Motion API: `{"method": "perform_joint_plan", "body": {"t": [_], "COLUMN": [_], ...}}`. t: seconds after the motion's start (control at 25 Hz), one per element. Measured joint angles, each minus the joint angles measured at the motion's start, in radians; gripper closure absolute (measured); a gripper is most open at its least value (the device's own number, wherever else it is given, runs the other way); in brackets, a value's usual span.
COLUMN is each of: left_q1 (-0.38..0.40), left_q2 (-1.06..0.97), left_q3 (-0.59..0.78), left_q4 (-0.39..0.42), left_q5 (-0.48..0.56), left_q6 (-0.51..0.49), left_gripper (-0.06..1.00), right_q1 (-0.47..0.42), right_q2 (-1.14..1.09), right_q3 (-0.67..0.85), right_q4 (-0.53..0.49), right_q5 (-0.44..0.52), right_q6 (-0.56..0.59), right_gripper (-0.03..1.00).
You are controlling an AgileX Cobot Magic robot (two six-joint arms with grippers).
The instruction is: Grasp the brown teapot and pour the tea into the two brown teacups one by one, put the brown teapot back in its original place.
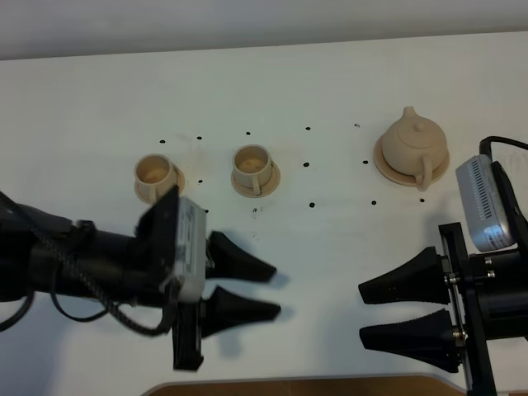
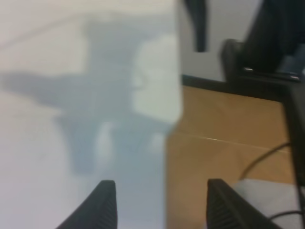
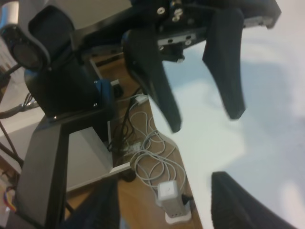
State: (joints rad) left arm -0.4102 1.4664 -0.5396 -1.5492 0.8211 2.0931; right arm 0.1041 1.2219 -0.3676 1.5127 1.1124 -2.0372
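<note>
The brown teapot point(image 1: 410, 140) stands upright with its lid on, on its wide round saucer point(image 1: 388, 163) at the back right of the white table. The two brown teacups, one on the left point(image 1: 154, 174) and one to its right point(image 1: 252, 162), stand on small saucers at the back left. My left gripper point(image 1: 277, 291) is open and empty over the table's front, well in front of the cups. My right gripper point(image 1: 361, 312) is open and empty, facing it, well in front of the teapot. The right wrist view shows the left gripper point(image 3: 206, 121) opposite.
Small black dots point(image 1: 307, 163) mark the table between the cups and the teapot. The table's front edge point(image 1: 289, 381) lies close below both grippers. Off the table are a wooden floor point(image 2: 224, 138), cables and a white power adapter point(image 3: 170, 195).
</note>
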Motion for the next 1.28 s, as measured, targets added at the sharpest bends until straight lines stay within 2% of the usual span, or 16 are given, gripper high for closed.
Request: {"method": "perform_joint_plan", "body": {"t": [0.12, 0.24, 0.4, 0.52, 0.64, 0.8, 0.88, 0.96, 1.04, 1.28], "left_q1": [0.032, 0.074, 0.129, 0.151, 0.155, 0.155, 0.156, 0.157, 0.157, 0.157], "left_q2": [-0.091, -0.211, -0.392, -0.532, -0.657, -0.791, -0.843, -0.883, -0.920, -1.023], "left_q3": [0.000, 0.000, 0.000, -0.004, -0.027, -0.048, -0.048, -0.048, -0.048, 0.014], "left_q4": [0.001, 0.043, 0.230, 0.449, 0.746, 1.164, 1.324, 1.434, 1.488, 1.506], "left_q5": [-0.082, -0.141, -0.189, -0.198, -0.172, -0.050, 0.039, 0.123, 0.181, 0.226], "left_q6": [-0.116, -0.299, -0.656, -0.956, -1.303, -1.692, -1.850, -1.942, -1.984, -1.996], "left_gripper": [0.48, 0.48, 0.48, 0.48, 0.48, 0.48, 0.48, 0.48, 0.48, 0.48], "right_q1": [0.000, 0.000, 0.000, 0.000, 0.000, 0.000, 0.000, 0.000, 0.000, 0.000], "right_q2": [0.000, 0.000, 0.000, 0.000, 0.000, 0.000, 0.000, 0.000, 0.000, 0.000], "right_q3": [0.000, 0.000, 0.000, 0.000, 0.000, 0.000, 0.000, 0.000, 0.000, 0.000], "right_q4": [0.014, 0.036, 0.090, 0.134, 0.166, 0.193, 0.196, 0.201, 0.210, 0.222], "right_q5": [-0.009, -0.026, -0.070, -0.087, -0.099, -0.121, -0.128, -0.129, -0.130, -0.131], "right_q6": [0.000, 0.011, 0.024, 0.026, 0.026, 0.026, 0.026, 0.026, 0.026, 0.026], "right_gripper": [0.51, 0.51, 0.51, 0.51, 0.51, 0.51, 0.51, 0.51, 0.51, 0.51]}}
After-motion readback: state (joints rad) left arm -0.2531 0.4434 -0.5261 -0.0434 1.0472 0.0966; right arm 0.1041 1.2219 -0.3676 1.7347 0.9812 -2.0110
